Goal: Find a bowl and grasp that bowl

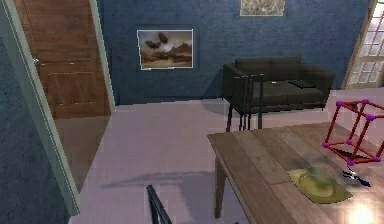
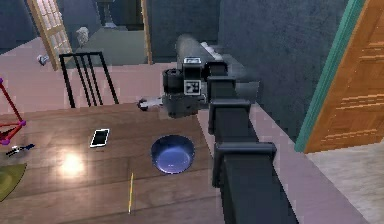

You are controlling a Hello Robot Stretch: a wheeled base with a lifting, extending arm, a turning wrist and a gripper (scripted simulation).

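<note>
A blue bowl (image 2: 172, 155) stands on the wooden table (image 2: 60, 200), near its far edge. The dark arm (image 2: 235, 150) rises from the arm side view's bottom edge, just right of the bowl. At its far end are the white marked squares, and left of them the gripper (image 2: 152, 103), which sits farther up the picture than the bowl, around the table's edge. I cannot tell whether it is over the bowl or past it, nor whether it holds anything.
On the table lie a white phone (image 2: 100, 138), a thin yellow pencil (image 2: 131, 192), a magenta wire frame (image 1: 357, 130) and a yellow-green flat thing (image 1: 318, 184). A dark chair (image 2: 85, 76) stands beyond the table. A dark sofa (image 1: 285, 78), a wall picture (image 1: 165, 48) and a wooden door (image 1: 65, 55) lie ahead.
</note>
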